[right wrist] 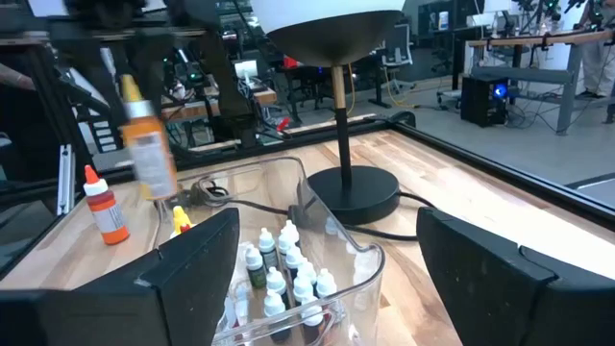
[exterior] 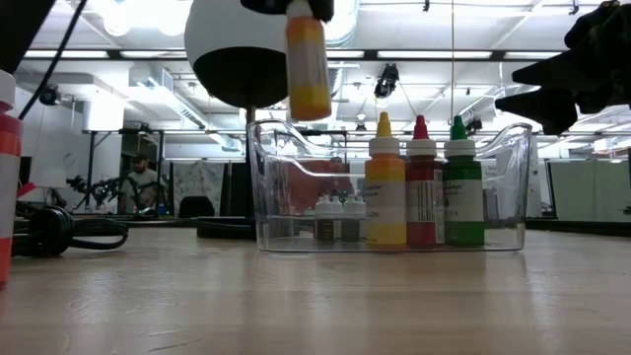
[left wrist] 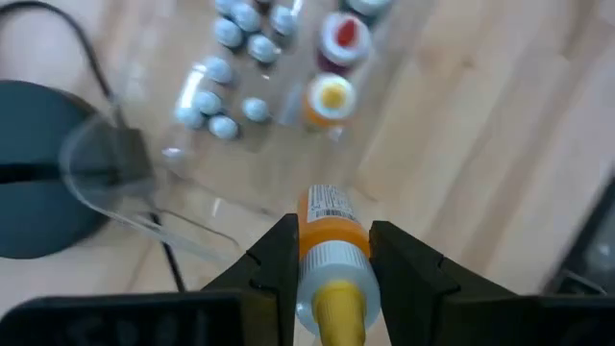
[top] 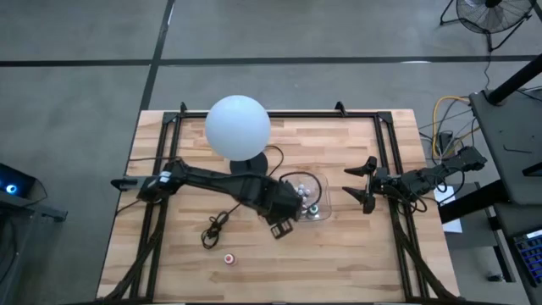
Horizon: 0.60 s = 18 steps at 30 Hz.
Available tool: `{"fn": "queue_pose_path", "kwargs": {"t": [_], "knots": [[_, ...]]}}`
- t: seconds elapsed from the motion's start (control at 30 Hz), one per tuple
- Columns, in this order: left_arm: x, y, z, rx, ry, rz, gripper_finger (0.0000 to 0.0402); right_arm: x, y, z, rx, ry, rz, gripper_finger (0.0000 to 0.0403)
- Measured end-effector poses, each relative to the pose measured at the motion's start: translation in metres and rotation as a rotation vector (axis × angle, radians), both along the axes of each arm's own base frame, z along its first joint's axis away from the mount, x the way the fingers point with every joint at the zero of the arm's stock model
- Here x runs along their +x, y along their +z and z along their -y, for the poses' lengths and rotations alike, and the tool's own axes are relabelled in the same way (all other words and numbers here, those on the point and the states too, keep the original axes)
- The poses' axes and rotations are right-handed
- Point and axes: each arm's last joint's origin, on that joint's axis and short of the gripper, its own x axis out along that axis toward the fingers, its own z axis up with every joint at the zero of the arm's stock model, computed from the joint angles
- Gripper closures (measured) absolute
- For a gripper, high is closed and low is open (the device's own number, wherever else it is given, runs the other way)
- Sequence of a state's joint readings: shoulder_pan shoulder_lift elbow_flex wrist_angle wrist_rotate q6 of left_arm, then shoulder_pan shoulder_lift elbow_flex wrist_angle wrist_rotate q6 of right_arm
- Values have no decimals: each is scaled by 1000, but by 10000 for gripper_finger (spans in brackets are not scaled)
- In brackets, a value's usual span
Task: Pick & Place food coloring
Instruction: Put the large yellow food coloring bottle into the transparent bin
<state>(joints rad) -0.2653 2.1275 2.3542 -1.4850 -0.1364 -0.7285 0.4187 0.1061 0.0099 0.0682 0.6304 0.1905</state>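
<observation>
My left gripper [left wrist: 332, 242] hangs above the near-left rim of the clear plastic tray [exterior: 296, 187] and is shut on an orange food coloring bottle [exterior: 308, 69] with a yellow cap. In the tray stand yellow [exterior: 385, 187], red [exterior: 421, 187] and green [exterior: 463, 187] bottles, and several tiny white-capped dropper bottles [left wrist: 231, 34] rest on its floor. My right gripper [top: 360, 185] waits open just right of the tray, above the table. My left gripper pinches the orange bottle between its two fingers [left wrist: 279, 259] at the pale shoulder just below the yellow cap [left wrist: 332, 258]. It comes from above, pointing down. The bottle hangs upright below the fingers, cap up, lifted clear over the tray's rim.
A white globe lamp [top: 237, 127] stands on a dark base [top: 250, 165] just behind the tray, and its cable [top: 216, 224] coils on the wood at the left. One more orange bottle [right wrist: 104, 207] stands on the table toward the near-left [top: 229, 258]. Bare wood lies along the near edge.
</observation>
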Motion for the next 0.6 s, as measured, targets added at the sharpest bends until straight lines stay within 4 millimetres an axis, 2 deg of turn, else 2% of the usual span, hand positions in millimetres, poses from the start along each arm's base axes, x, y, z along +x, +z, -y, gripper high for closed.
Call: {"fn": "queue_pose_path", "kwargs": {"t": [0.3,0.6], "knots": [[16,-14,-27,44,102,-9,315,0,0,0,0,0,0,106],[33,-36,-35,57,150,-25,315,0,0,0,0,-1,0,98]]}}
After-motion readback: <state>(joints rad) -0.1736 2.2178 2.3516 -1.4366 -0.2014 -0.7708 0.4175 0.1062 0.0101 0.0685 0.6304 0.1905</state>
